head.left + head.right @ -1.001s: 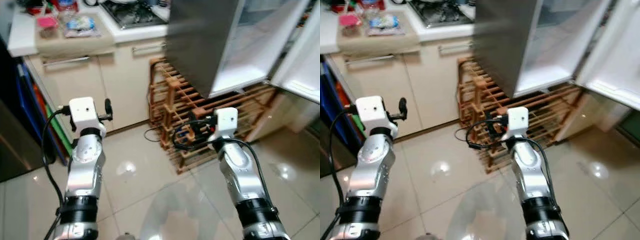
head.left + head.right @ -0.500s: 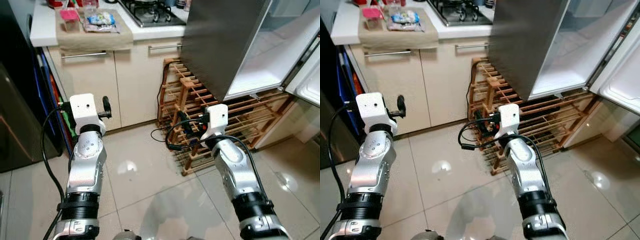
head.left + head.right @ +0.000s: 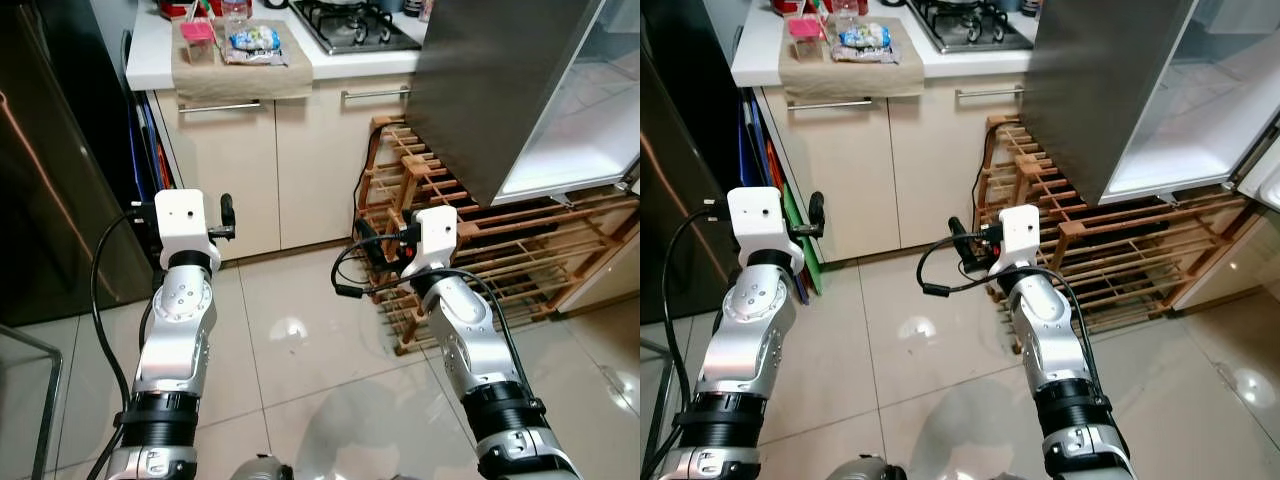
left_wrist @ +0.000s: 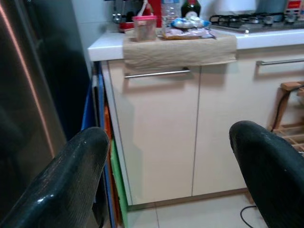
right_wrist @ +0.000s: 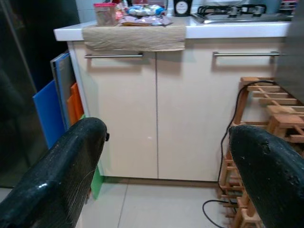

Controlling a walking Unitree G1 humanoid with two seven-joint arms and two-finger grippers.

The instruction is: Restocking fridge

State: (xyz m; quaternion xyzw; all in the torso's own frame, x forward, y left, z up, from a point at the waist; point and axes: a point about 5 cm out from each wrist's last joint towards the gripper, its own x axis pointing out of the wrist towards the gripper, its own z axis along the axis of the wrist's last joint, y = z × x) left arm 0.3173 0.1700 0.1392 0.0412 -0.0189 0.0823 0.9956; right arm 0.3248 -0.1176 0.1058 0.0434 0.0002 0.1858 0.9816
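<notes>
The fridge stands at the right with its grey door swung open and a bare white shelf inside. On the white counter lies a brown paper sheet with a pink-lidded tub and a clear bag of small packets. Both arms are raised in front of me over the tiled floor, well short of the cabinets. My left gripper is open and empty, pointing at the cabinet under the tub. My right gripper is open and empty too, facing the cabinet doors.
A gas hob sits on the counter beside the groceries. A wooden slatted rack with a trailing black cable stands below the fridge door. A tall dark appliance fills the left, with coloured boards leaning beside the cabinets.
The whole picture has shifted right, so the camera has turned left; counter and dark appliance show more, the fridge less. Both arms hold the same raised pose, grippers open.
</notes>
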